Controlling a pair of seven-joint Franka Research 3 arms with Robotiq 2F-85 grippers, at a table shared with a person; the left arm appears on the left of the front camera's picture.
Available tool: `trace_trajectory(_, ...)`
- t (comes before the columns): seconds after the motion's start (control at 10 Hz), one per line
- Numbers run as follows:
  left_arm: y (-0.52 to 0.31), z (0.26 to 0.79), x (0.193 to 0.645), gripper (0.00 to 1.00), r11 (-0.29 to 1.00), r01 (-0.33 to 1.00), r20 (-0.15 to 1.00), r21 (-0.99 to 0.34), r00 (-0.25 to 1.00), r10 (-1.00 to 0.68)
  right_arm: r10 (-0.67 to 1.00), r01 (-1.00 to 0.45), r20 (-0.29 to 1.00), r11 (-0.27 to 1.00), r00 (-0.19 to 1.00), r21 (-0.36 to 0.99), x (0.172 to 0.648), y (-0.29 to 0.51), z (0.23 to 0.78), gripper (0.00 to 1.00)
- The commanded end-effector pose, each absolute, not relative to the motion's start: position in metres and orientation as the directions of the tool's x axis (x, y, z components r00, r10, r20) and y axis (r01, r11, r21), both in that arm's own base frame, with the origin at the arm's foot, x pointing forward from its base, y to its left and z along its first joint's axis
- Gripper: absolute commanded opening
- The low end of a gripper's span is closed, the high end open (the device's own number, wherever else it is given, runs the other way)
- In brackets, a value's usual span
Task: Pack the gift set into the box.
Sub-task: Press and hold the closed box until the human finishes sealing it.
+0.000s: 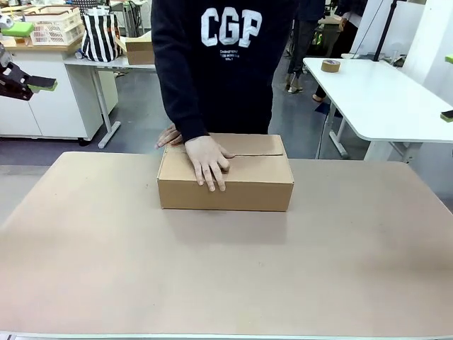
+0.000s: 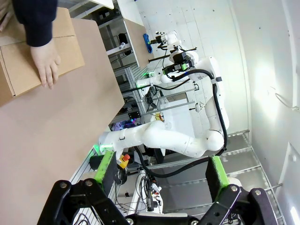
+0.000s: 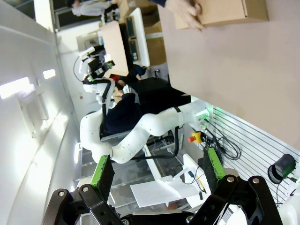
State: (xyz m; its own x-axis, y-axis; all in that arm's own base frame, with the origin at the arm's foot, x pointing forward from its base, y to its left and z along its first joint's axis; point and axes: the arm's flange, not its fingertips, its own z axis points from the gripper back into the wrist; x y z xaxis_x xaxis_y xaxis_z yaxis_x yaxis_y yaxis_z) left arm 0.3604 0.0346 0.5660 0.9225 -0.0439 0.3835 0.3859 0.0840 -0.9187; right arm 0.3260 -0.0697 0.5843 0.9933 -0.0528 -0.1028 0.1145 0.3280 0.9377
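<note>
While flat, box [image 1: 248, 185] lengthwise left-right

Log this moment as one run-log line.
box: large brown cardboard carton, flaps shut | person's hand flat on top | left gripper open, empty | right gripper open, empty

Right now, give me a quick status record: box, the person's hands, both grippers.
box: brown carton on the table, in its far half near the person, top flaps closed
contents: cannot tell, the flaps cover the inside
hand: person's, flat on the box top
other hand: at the box's far left edge
left gripper: open, empty, held off to the side, away from the box
right gripper: open, empty, away from the box
</note>
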Motion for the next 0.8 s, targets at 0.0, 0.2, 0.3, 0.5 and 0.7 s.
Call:
trace_trajectory(0.0, 0.0365, 0.5690, 0.3571, 1.00, 0.090, 0.373, 0.369, -0.923, 0.928, -0.055, -0.042, 0.087, -0.078, 0.310, 0.996, 0.947, 0.3265, -0.0691, 0.5858, 1.00)
trace_trajectory(0.2, 0.0365, 0.5690, 0.3571, 1.00, 0.090, 0.373, 0.369, -0.923, 0.928, -0.055, -0.042, 0.087, -0.078, 0.310, 0.996, 0.947, 0.3265, -0.0691, 0.5858, 1.00)
trace_trajectory(0.3, 0.0365, 0.5690, 0.3571, 1.00, 0.090, 0.373, 0.369, -0.923, 0.928, -0.055, -0.042, 0.087, -0.078, 0.310, 0.996, 0.947, 0.3265, -0.0691, 0.5858, 1.00)
trace_trajectory(0.5, 0.0365, 0.5690, 0.3571, 1.00, 0.090, 0.373, 0.369, -0.923, 0.928, -0.055, -0.042, 0.087, -0.078, 0.310, 0.996, 0.947, 0.3265, -0.0691, 0.5858, 1.00)
trace_trajectory(0.7, 0.0365, 0.5690, 0.3571, 1.00, 0.090, 0.373, 0.369, -0.923, 0.928, -0.055, -0.042, 0.087, -0.078, 0.310, 0.996, 0.947, 0.3265, -0.0691, 0.5858, 1.00)
